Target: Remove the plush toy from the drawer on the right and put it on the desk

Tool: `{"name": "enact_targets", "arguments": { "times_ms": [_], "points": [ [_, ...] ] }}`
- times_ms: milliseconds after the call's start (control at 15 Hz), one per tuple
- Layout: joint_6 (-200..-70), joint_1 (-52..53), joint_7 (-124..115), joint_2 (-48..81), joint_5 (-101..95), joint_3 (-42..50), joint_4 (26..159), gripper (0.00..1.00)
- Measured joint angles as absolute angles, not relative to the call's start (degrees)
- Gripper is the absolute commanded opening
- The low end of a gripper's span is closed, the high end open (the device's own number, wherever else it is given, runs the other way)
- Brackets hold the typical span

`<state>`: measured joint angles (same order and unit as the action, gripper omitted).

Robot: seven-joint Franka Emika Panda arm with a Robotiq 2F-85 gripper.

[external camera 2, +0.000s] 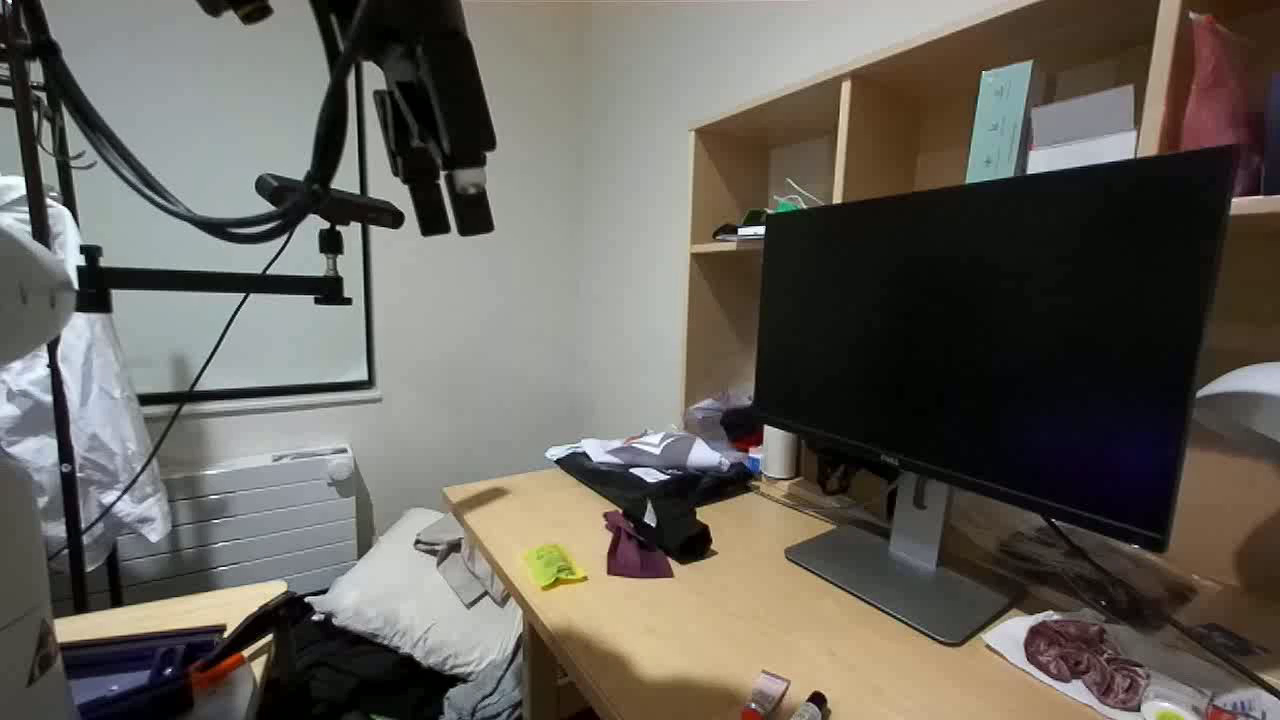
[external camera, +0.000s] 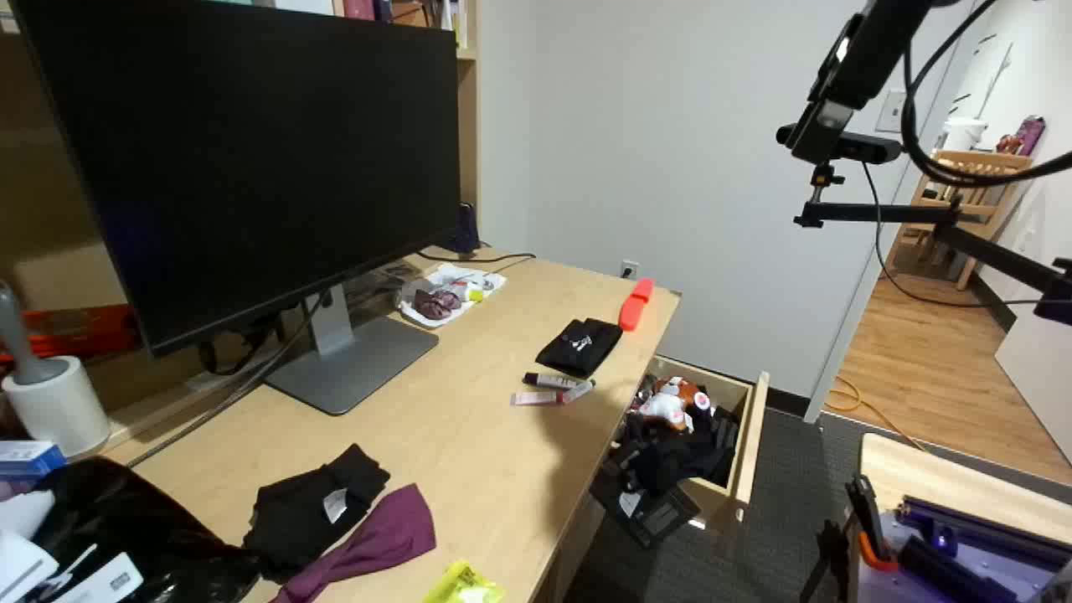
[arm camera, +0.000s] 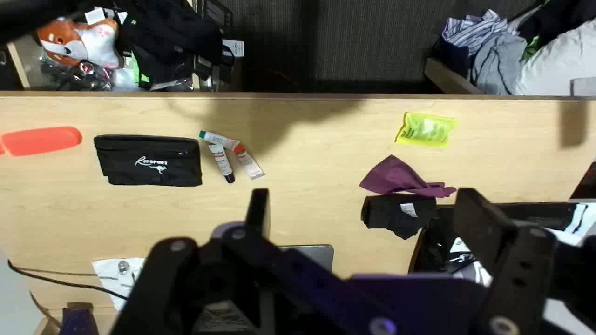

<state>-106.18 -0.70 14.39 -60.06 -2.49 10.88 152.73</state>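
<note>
The plush toy, white with a reddish-brown head, lies on top of other items in the open drawer. It shows in an exterior view [external camera: 667,408] and at the upper left of the wrist view [arm camera: 95,44]. The drawer [external camera: 754,435] is pulled out at the desk's side; its light wooden side also shows in the wrist view [arm camera: 17,65]. The desk [external camera: 469,419] is a long light-wood top, seen in all views. My gripper [arm camera: 365,193] is open and empty, high above the desk and well away from the toy. It also shows in an exterior view [external camera 2: 452,215].
A large monitor [external camera 2: 980,360] stands on the desk. A black pouch [arm camera: 149,160], a red case [arm camera: 42,140], small tubes [arm camera: 221,160], a purple cloth [arm camera: 396,177], a black cloth [arm camera: 398,214] and a yellow packet [arm camera: 426,130] lie on it. Black items [external camera: 670,456] fill the drawer around the toy.
</note>
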Motion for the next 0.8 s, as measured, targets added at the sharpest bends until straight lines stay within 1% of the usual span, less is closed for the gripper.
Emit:
{"name": "enact_targets", "arguments": {
  "times_ms": [533, 800],
  "points": [
    [-106.2, -0.7, 14.4, -60.1, -2.5, 10.9, 152.7, 1.00],
    [-117.8, -0.9, 4.5, -58.0, 0.4, 9.6, 154.6, 1.00]
  ]
}}
